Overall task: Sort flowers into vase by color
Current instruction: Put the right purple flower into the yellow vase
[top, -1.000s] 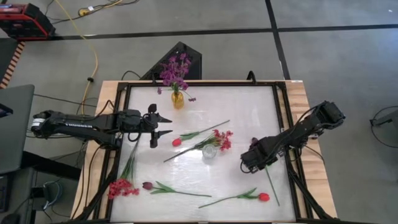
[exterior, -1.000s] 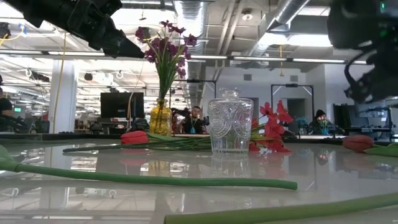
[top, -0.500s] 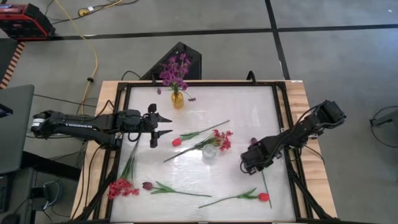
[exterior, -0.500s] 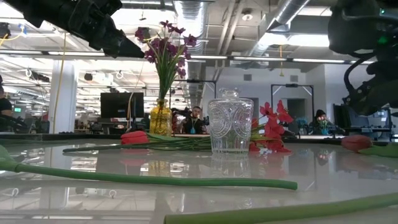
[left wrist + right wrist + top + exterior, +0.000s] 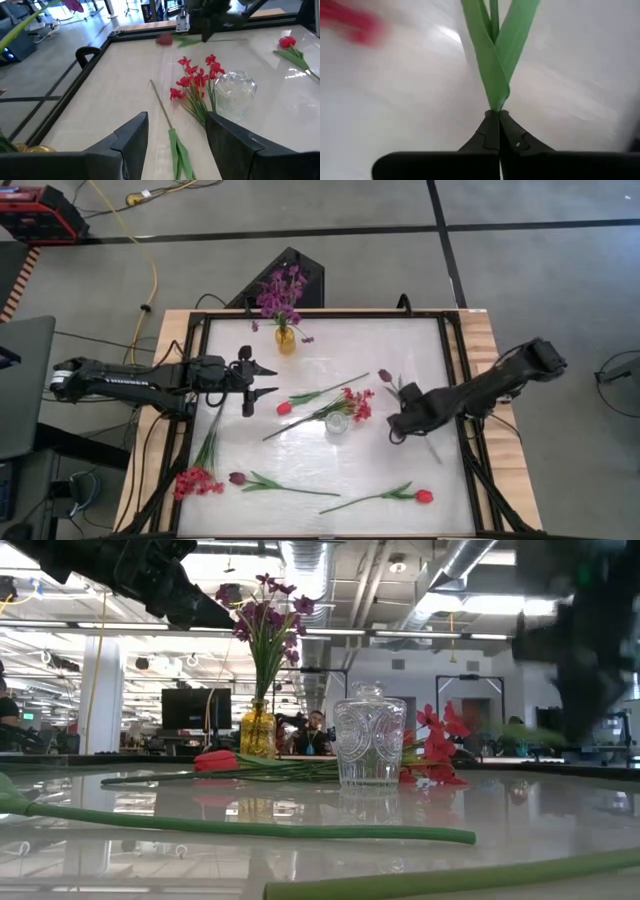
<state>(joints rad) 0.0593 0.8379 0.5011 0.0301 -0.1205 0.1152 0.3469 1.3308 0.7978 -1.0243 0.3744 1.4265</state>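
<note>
The right tool [image 5: 402, 412] is pinched shut on the green stem of a dark maroon tulip [image 5: 385, 376], holding it above the white worktop [image 5: 400, 345] near the clear glass vase [image 5: 338, 423]. The left tool [image 5: 262, 380] waits with its fingers open near the yellow vase [image 5: 286, 340], which holds the purple flowers [image 5: 281, 292]. Other flowers lie flat on the worktop.

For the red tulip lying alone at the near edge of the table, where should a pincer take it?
Take the red tulip at mid-stem, just past its leaves, coming straight down from above. It lies flat with a thin stem running toward the table's middle, clear of other flowers; the bloom looks too soft to pinch.
</note>
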